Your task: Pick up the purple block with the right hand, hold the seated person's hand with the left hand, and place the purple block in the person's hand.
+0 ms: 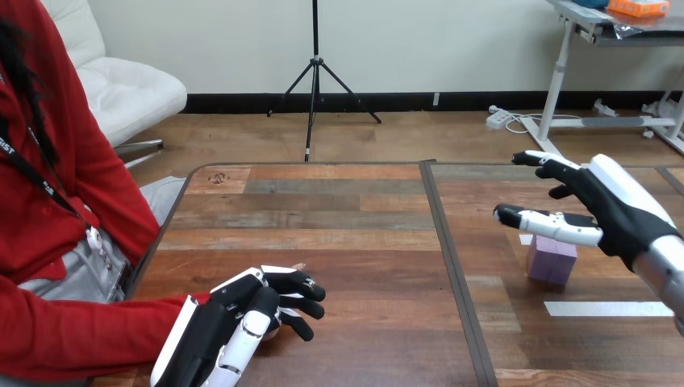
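- Right hand [615, 208], right of frame: fingers and thumb spread wide, holding nothing.
- Purple block [552, 261] stands on the wooden table [347, 242] just under my thumb, lower left of the palm; move needed is down.
- Left hand [234, 322], lower left, lies over the person's hand [299, 266]; grip: cannot tell.

Middle of the bench [323, 218] is wide open, nothing standing between the two sides. On the right the purple block [552, 260] sits alone with bare wood all round, the right hand [613, 205] hanging just above it, fingers spread. Lower left is crowded: the left hand [214, 322] is wrapped over the person's hand [299, 266].
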You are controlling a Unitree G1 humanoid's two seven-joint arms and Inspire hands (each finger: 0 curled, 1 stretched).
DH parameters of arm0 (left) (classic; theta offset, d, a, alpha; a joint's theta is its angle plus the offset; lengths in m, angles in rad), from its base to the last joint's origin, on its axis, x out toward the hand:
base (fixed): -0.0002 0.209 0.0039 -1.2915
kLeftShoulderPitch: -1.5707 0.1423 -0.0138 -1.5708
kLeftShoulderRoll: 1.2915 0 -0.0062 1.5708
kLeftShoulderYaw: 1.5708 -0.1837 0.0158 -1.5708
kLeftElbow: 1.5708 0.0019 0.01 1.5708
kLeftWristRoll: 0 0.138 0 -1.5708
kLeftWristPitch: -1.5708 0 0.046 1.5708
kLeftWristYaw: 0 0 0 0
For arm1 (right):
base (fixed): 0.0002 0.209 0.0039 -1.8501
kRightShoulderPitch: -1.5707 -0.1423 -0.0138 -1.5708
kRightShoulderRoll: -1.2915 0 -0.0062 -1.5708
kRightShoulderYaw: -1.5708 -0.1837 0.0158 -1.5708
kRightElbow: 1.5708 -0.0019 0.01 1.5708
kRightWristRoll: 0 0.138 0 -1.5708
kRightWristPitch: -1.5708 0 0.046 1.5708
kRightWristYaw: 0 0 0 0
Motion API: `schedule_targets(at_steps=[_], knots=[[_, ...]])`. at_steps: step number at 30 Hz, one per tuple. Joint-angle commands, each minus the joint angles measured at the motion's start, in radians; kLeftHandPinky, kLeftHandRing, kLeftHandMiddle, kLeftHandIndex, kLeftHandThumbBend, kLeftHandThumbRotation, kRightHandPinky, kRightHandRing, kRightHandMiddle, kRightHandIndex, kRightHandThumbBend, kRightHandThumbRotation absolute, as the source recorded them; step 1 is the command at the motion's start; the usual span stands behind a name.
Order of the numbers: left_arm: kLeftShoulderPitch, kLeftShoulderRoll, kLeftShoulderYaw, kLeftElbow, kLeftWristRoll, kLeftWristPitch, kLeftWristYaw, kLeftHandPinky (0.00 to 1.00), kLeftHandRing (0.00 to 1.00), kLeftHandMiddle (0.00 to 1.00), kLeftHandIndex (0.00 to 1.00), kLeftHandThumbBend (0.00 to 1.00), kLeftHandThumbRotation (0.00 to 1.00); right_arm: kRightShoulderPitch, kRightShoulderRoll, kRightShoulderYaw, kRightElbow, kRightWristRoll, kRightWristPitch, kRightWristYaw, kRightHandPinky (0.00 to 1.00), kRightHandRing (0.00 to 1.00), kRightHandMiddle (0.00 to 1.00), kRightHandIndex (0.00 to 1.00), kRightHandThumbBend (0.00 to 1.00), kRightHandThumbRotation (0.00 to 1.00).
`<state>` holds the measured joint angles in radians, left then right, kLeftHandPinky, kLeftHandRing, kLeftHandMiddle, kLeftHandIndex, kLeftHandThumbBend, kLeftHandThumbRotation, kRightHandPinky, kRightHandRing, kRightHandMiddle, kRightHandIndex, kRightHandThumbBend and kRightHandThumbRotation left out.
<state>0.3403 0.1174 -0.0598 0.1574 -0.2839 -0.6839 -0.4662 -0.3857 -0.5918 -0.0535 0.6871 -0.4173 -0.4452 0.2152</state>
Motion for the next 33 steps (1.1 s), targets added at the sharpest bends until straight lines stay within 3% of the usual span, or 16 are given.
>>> schedule_targets(at_steps=[1,15,27,33], knots=[[-0.112,-0.019,0.023,0.011,-0.029,-0.027,-0.007,0.44,0.57,0.61,0.58,0.42,0.75,-0.274,-0.044,0.091,0.187,-0.103,0.027,-0.096,0.81,0.91,0.92,0.88,0.9,0.75],[-0.132,-0.015,0.027,0.027,-0.032,-0.031,-0.014,0.43,0.57,0.6,0.58,0.43,0.75,-0.436,-0.013,0.244,0.403,-0.275,0.147,-0.163,0.83,0.92,0.92,0.89,0.91,0.73],[-0.138,-0.019,0.029,0.029,-0.017,-0.026,0.001,0.43,0.56,0.59,0.57,0.44,0.74,-0.513,0.042,0.354,0.521,-0.362,0.255,-0.162,0.87,0.93,0.94,0.91,0.95,0.67],[-0.137,-0.02,0.03,0.028,-0.012,-0.026,0.006,0.43,0.56,0.58,0.56,0.46,0.73,-0.526,0.073,0.381,0.559,-0.368,0.297,-0.159,0.87,0.94,0.95,0.92,0.97,0.65]])
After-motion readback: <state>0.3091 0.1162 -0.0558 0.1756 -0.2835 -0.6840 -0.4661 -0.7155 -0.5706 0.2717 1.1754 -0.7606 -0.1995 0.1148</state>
